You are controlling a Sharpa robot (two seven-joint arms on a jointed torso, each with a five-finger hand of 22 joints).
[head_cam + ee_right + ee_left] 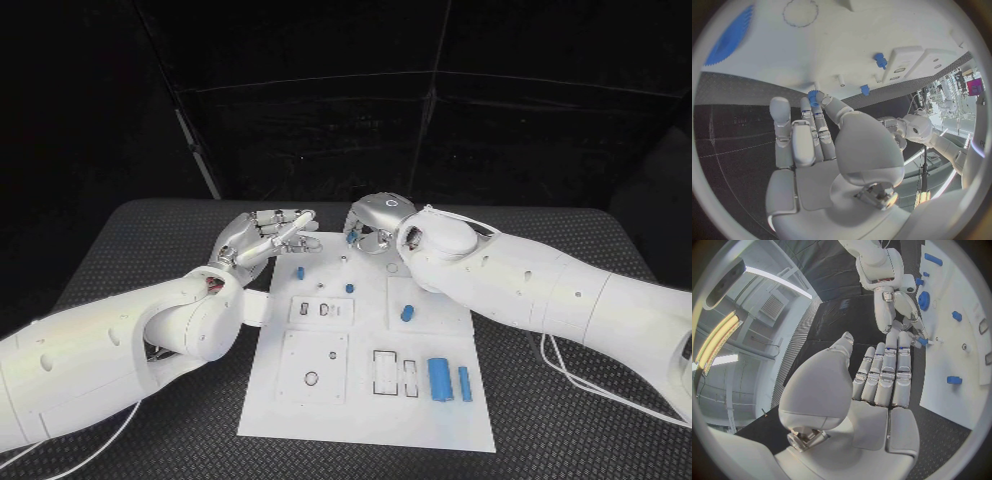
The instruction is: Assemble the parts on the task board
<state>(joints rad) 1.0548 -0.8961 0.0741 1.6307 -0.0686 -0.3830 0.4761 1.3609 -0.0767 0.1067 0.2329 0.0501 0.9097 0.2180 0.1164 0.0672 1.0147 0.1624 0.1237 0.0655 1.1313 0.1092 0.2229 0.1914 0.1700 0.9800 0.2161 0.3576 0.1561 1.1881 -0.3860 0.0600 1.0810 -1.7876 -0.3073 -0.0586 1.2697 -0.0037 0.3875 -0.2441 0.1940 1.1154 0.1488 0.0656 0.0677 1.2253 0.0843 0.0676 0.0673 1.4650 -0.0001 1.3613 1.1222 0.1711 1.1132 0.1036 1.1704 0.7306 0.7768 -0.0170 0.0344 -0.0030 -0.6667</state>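
The white task board (pixel 368 410) lies in the middle of the table. My right hand (pixel 378 222) hovers over its far edge and pinches a small blue part (pixel 812 96) between thumb and a fingertip; the same part (pixel 922 341) sits just past my left fingertips. My left hand (pixel 267 238) is at the board's far left corner, fingers straight and side by side, holding nothing. A blue gear (pixel 924 300) lies on the board beside my right hand (pixel 901 305). Small blue parts (pixel 300 271) (pixel 408 313) lie farther down the board.
Two long blue parts (pixel 440 379) (pixel 464 383) lie near the board's front right, next to rectangular slots (pixel 385 370). An oval hole (pixel 312 379) is at the front left. Black matting (pixel 577 420) surrounds the board.
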